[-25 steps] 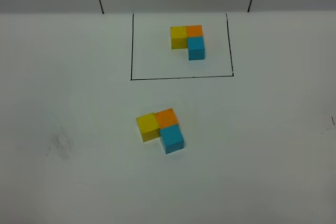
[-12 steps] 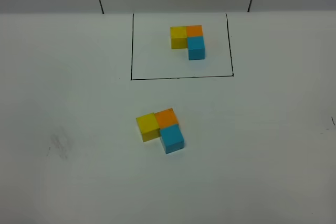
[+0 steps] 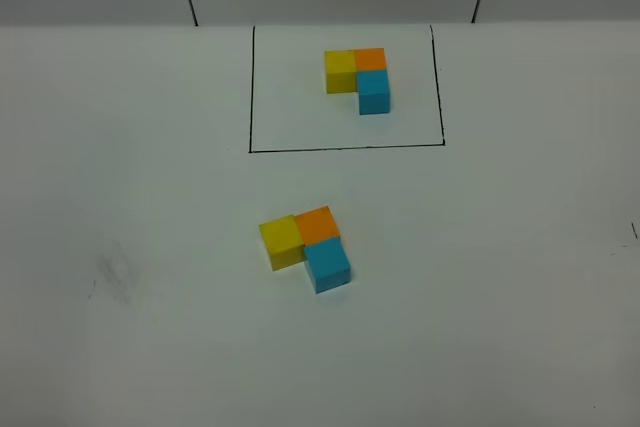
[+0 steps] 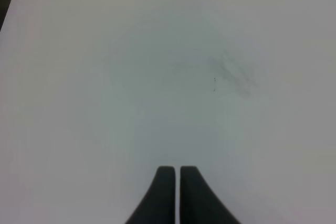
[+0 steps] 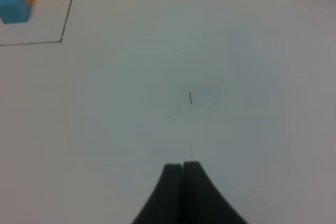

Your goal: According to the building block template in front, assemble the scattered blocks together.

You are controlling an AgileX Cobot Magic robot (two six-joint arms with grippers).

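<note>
The template (image 3: 357, 77) is an L of yellow, orange and light blue cubes inside a thin black rectangle at the back; its blue and orange cubes also show in the right wrist view (image 5: 14, 1). The unframed yellow cube (image 3: 283, 242), orange cube (image 3: 317, 223) and light blue cube (image 3: 328, 264) sit touching in the same L shape on the white table, slightly rotated. My left gripper (image 4: 175, 170) is shut and empty over bare table. My right gripper (image 5: 182, 166) is shut and empty over bare table. Neither gripper shows in the exterior view.
A black frame line (image 3: 346, 148) runs in front of the template. A grey smudge (image 3: 118, 272) marks the table at the left; it also shows in the left wrist view (image 4: 239, 74). A small dark mark (image 5: 190, 97) lies ahead of the right gripper.
</note>
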